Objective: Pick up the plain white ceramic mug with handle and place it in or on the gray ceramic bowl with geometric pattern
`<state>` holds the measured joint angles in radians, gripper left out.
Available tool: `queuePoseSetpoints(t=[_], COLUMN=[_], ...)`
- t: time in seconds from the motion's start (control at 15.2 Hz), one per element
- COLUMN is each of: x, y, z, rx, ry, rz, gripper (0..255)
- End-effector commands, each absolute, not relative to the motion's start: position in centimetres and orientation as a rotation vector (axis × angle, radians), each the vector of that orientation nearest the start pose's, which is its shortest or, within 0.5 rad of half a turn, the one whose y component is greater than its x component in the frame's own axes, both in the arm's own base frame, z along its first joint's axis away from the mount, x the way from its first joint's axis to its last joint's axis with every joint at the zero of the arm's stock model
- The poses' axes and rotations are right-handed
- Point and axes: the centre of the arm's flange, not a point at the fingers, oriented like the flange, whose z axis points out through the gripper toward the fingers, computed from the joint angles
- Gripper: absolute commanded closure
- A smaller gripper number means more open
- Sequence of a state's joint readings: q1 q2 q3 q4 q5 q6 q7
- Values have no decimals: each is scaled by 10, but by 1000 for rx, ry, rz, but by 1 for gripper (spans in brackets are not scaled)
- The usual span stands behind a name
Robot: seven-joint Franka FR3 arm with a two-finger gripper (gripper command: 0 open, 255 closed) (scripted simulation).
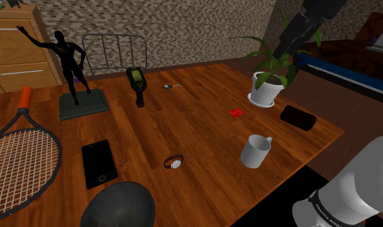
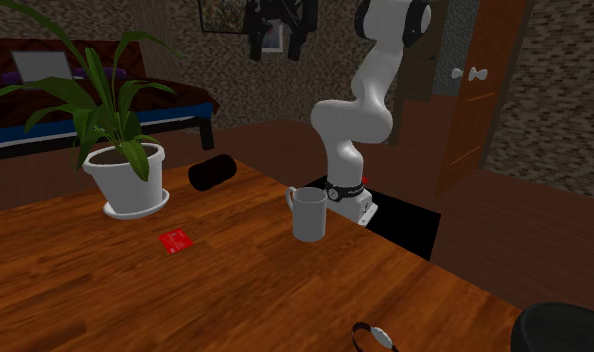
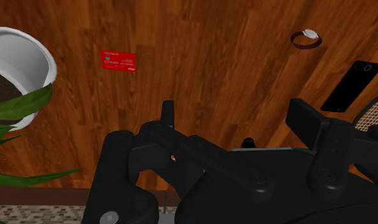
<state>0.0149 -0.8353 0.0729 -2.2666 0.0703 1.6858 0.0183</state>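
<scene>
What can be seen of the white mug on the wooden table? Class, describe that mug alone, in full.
The mug is plain white with grey shading and no print. It is cylindrical, with a single loop handle. It stands upright, mouth up, on the wooden table, near one of its edges. In the second exterior view its handle points toward the potted plant. Only the table touches it; nothing grips it.

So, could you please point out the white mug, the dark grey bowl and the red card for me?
white mug [image 1: 253, 155], shoulder view, its side wall.
dark grey bowl [image 1: 119, 204], shoulder view, its curved surface.
red card [image 3: 118, 60], wrist view, middle of its face.
</scene>
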Motion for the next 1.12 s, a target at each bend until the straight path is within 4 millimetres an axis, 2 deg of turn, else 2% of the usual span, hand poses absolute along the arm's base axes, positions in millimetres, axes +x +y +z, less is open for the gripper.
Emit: queuePoseSetpoints(t=[0.0,0.53,1.06], x=[300,312,308], y=[44,76,106], z=[659,562,464], rx=[-3089,-3131,-3154], ry=[-82,-143,-205], rz=[-391,-160,76], gripper=[0,0,0])
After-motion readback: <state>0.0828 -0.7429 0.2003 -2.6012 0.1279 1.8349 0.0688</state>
